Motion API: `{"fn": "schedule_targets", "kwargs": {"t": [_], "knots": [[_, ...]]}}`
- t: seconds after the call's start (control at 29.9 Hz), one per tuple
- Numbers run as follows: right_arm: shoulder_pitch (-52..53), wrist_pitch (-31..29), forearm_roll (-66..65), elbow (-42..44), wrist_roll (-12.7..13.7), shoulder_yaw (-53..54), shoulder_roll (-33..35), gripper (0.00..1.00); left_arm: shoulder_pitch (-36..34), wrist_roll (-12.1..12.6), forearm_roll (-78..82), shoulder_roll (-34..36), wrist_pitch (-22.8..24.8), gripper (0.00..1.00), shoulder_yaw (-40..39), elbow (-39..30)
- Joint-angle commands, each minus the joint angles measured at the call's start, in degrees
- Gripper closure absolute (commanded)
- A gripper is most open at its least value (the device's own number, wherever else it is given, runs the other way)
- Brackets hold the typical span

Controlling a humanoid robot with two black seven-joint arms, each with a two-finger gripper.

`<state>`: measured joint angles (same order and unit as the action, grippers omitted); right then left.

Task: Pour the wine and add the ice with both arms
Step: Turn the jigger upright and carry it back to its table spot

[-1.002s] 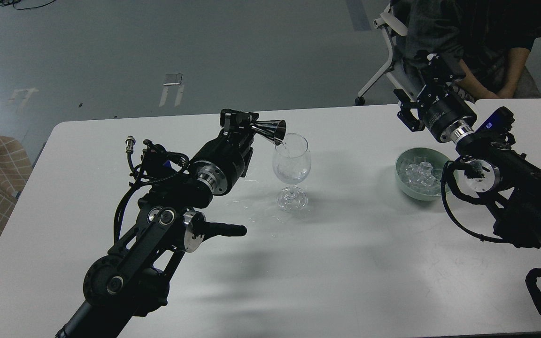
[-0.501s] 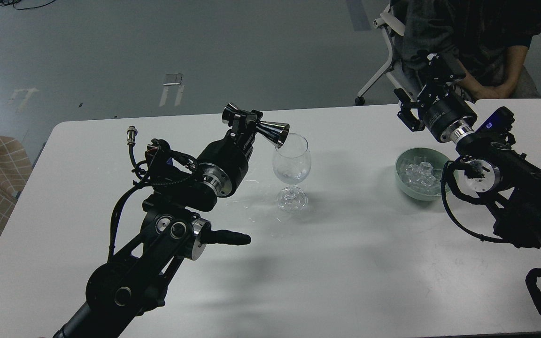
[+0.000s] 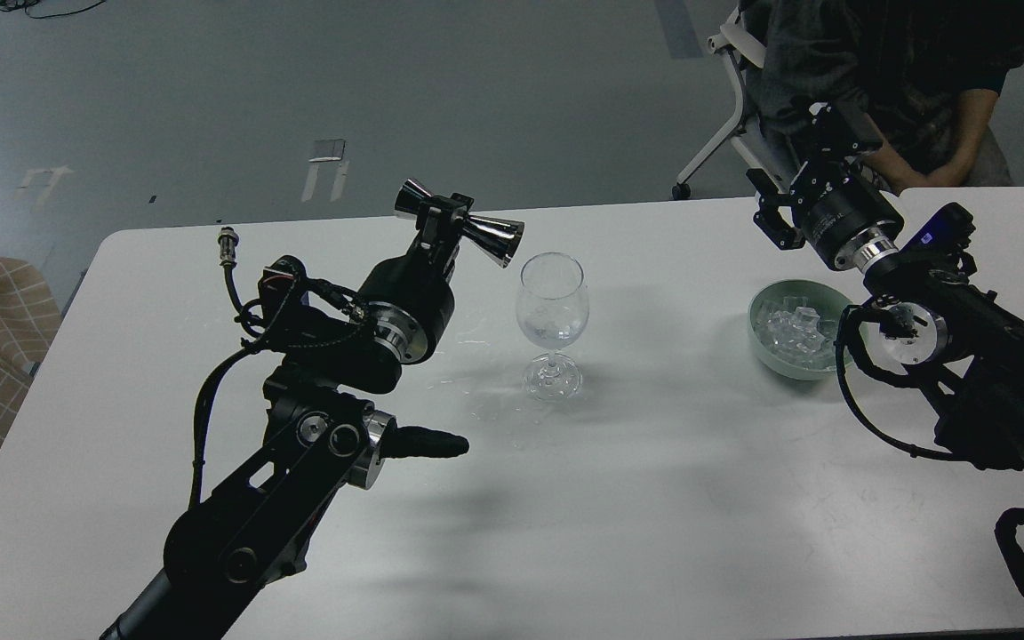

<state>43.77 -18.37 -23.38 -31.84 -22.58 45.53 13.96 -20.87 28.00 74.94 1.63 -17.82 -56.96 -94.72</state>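
White table (image 3: 654, 498), items as seen from the head view:

1. Left gripper (image 3: 443, 220): clamped around the waist of a polished steel jigger (image 3: 461, 227), which lies nearly sideways, wide mouth toward the glass, just left of its rim and apart from it.
2. Wine glass (image 3: 552, 311): stemmed, upright, near table centre; a small measure of clear wine sits low in the bowl.
3. Green bowl (image 3: 765, 342): right of the glass, well apart, holding heaped ice (image 3: 796, 324).
4. Right gripper (image 3: 832, 124): raised beyond the bowl at the table's far edge; finger state cannot be told against the dark background.
5. Seated person (image 3: 903, 62): behind the right gripper.
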Motion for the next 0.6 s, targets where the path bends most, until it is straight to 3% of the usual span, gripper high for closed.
{"fn": "schedule_targets", "kwargs": {"t": [0.0,0.27,0.57], "knots": [[0.00,0.00,0.00,-0.33,0.00,0.08,0.01,0.00,0.04,0.00,-14.61,0.39,-0.02,1.00,-4.99,-1.61],[0.00,0.00,0.00,-0.24,0.00,0.00,0.01,0.00,1.88,0.00,-50.27,2.77,0.15,1.00,-23.08,-1.79],[0.09,0.00,0.00,-0.33,0.00,0.00,-0.25,0.00,12.95,0.00,-63.93,1.28,2.77,0.99,-38.38,2.77]]}}
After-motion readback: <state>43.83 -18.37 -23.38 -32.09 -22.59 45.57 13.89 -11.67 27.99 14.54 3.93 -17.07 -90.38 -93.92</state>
